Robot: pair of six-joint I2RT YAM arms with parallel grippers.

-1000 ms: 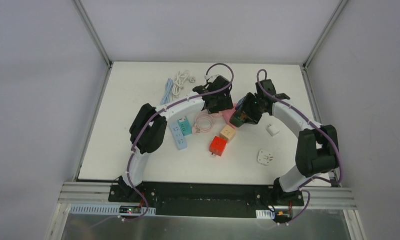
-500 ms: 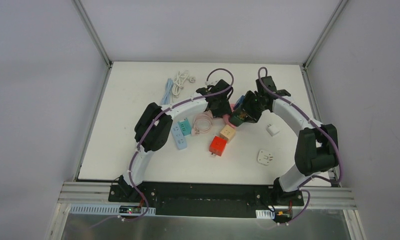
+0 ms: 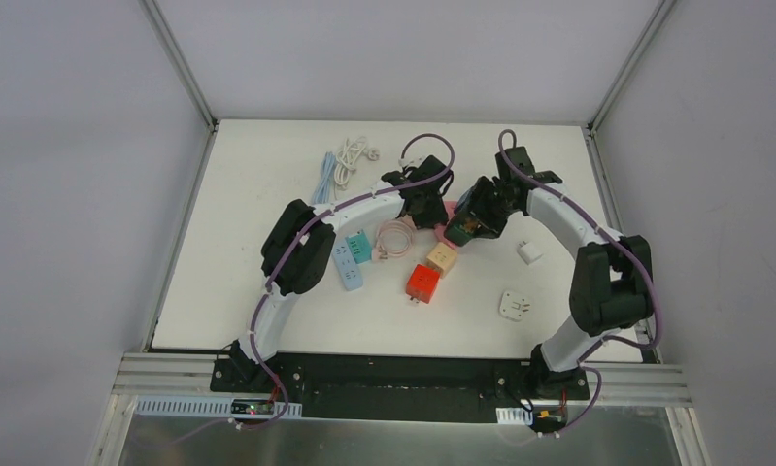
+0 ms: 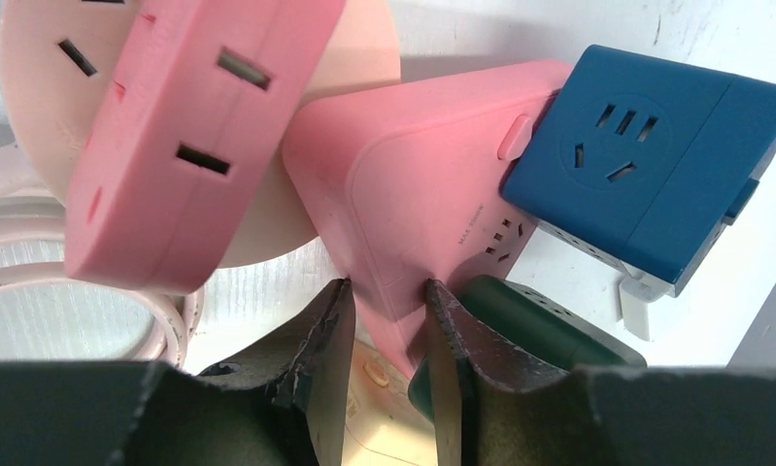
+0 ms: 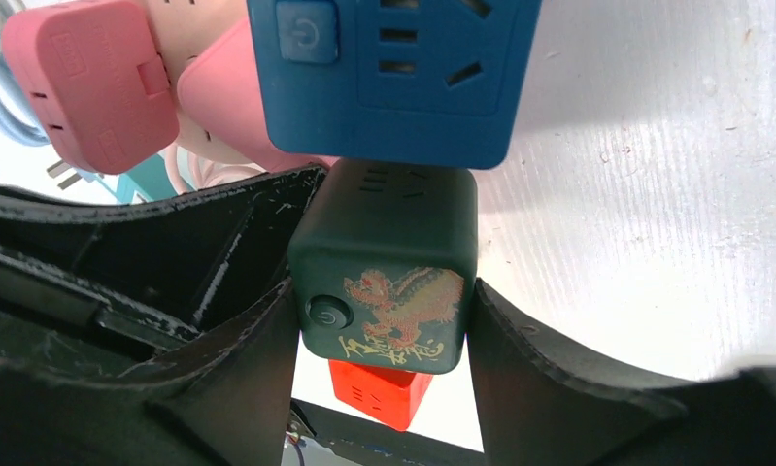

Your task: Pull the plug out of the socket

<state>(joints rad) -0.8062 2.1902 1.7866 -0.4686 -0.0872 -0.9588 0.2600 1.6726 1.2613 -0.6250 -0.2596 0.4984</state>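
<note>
A cluster of cube sockets hangs between my two grippers. My right gripper (image 5: 384,335) is shut on a dark green cube socket (image 5: 384,282) with a gold dragon print, one finger on each side. A blue cube (image 5: 393,78) sits against the green cube's far end, and a pink cube (image 4: 422,194) touches both. My left gripper (image 4: 384,311) pinches the near corner of that pink cube, its fingertips (image 4: 320,325) pressed on both faces. The plug pins joining the cubes are hidden. In the top view both grippers (image 3: 434,209) (image 3: 469,221) meet at the table's far middle.
A flat pink plug block (image 4: 189,126) on a round peach socket (image 3: 395,238) lies left of the cluster. Below it sit a tan cube (image 3: 442,257) and a red cube (image 3: 422,282). Blue and teal strips (image 3: 347,262), white adapters (image 3: 528,252) (image 3: 514,306) and cable bundles (image 3: 345,163) lie around.
My left gripper has moved down to the cluster and closed its jaws onto the pink cube's corner. The right gripper, holding the green cube, barely moved.
</note>
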